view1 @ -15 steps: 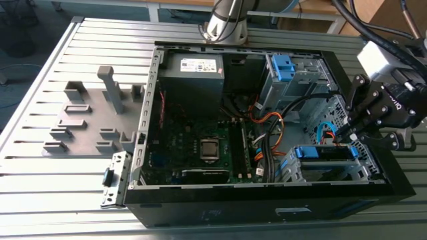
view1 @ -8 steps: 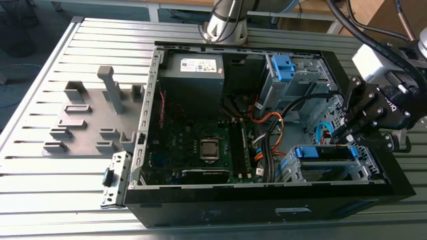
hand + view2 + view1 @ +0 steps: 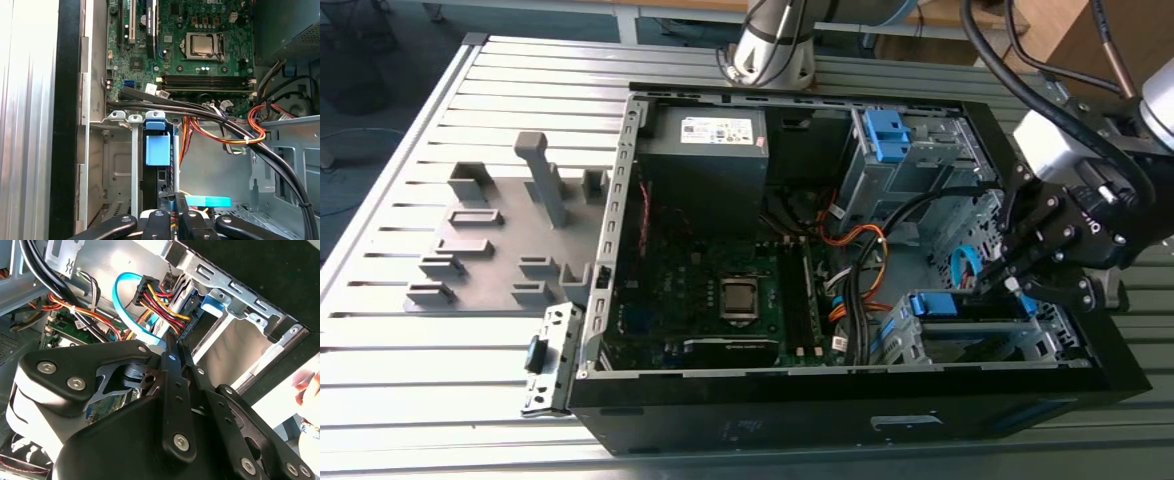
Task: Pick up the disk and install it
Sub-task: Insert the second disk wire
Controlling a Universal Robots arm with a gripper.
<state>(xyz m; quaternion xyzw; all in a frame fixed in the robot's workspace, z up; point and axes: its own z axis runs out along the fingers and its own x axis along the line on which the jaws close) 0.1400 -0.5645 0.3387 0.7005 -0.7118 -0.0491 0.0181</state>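
Deep inside the open computer case (image 3: 787, 400), holding a clenched hand (image 3: 176, 346) at the edge of the disk (image 3: 159, 180): rigid, fairly heavy, probably shock-sensitive, best taken by its blue carrier (image 3: 157, 149).

No legible text anywhere. White rectangular sticker (image 3: 720, 130) on top of the grey metal power supply box (image 3: 707, 165) in the exterior view: print lines and a small coloured patch, can't be read. Small white sticker (image 3: 835, 345) at the green motherboard's (image 3: 707, 290) edge nearest the drive bays: same, unreadable. First wrist view: white paper tags (image 3: 223, 104) beside the black cable bundle (image 3: 200, 112), and fine white silkscreen on the board, all too small to make out. White mark on the housing of the black gripper (image 3: 1017, 288): can't be made out either.
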